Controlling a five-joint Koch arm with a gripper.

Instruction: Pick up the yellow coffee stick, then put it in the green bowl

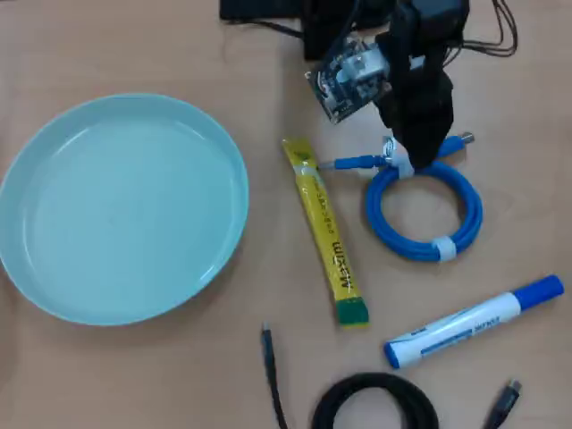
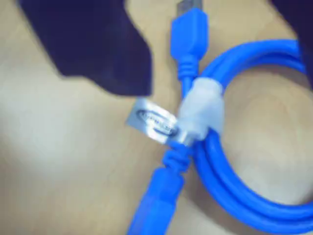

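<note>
Gripper [image 1: 418, 152] over blue cable coil [image 1: 424, 210], jaws partly open
Coffee stick [image 1: 327, 234] on table, bowl [image 1: 121, 207] at its 9 o'clock

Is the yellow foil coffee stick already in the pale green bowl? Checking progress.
No, the yellow foil coffee stick lies on the wooden table, beside the empty pale green bowl.

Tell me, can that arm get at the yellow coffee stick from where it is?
Probably yes. The yellow coffee stick lies flat on bare table with nothing on top. The gripper hangs over the coiled blue cable just beside it, so a short sideways move looks enough. The stick's top end lies close to a cable plug.
</note>
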